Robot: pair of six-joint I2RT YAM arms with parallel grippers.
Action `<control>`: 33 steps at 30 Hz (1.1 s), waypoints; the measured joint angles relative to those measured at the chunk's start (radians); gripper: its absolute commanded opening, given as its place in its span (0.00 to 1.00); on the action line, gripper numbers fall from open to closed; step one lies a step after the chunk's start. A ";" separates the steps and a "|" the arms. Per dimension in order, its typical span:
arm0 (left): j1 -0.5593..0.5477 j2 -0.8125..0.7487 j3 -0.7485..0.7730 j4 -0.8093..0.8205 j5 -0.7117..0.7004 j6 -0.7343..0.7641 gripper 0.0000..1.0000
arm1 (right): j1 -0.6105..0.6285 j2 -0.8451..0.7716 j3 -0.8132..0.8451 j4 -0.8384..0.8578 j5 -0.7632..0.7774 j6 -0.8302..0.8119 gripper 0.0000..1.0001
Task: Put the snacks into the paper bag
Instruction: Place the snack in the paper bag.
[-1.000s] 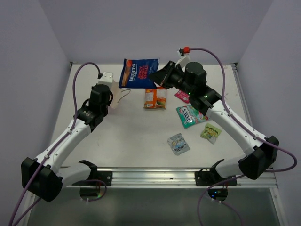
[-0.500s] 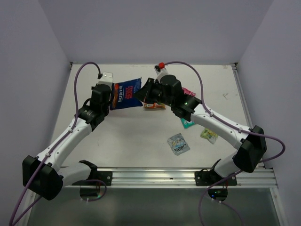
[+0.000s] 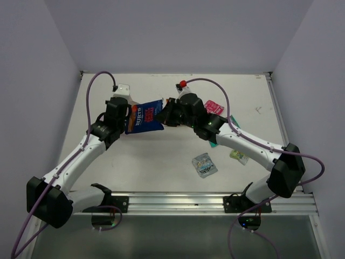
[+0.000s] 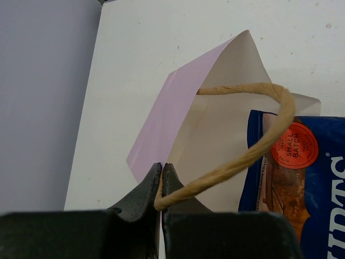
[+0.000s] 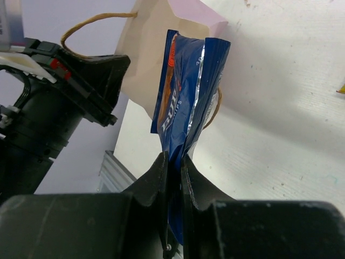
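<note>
While the first packet is only at the bag's mouth, the task looks barely begun. The right tool (image 5: 173,159) is pinched shut on one end of the dark blue packet (image 5: 186,91) and holds it edge-on, its far end just at the opening of the pale pink paper bag (image 4: 215,124). The left tool (image 4: 161,167) is closed tight on the bag's near wall, right by the foot of the tan string handle (image 4: 259,145), and holds the mouth spread open. From the left wrist view the part of the bag's inside that shows is bare, and the blue packet's corner overlaps the rim without being down in it, so I judge nothing is stowed yet.

On the desk (image 3: 161,162), around the right arm, lie a pink-red packet (image 3: 214,106), a teal-green packet (image 3: 213,142) mostly hidden under the right arm, a yellow-green packet (image 3: 238,156) and a silver-grey packet (image 3: 205,164). All of these are well apart from the bag and have yet to go in; any further packet is hidden by the right arm.

As for the setting, the desk is a plain white, matte board with a few small scuffs, closed in by pale lilac-grey walls (image 3: 172,32) on three sides. An aluminium rail (image 3: 178,198) runs along the near edge and carries both arm bases, and purple cables (image 3: 97,81) loop from the arms.
</note>
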 measured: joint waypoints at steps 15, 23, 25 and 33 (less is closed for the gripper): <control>-0.005 -0.038 -0.004 -0.089 0.106 -0.080 0.00 | -0.143 0.000 -0.015 -0.068 0.006 0.078 0.00; -0.029 -0.024 -0.013 -0.103 0.157 -0.100 0.00 | -0.135 0.061 0.031 -0.068 0.006 0.077 0.00; -0.036 -0.013 -0.013 -0.111 0.157 -0.106 0.00 | -0.128 0.074 0.034 -0.068 0.006 0.076 0.00; -0.047 0.081 0.053 -0.154 0.134 -0.189 0.00 | -0.095 0.080 0.034 -0.060 0.006 0.077 0.00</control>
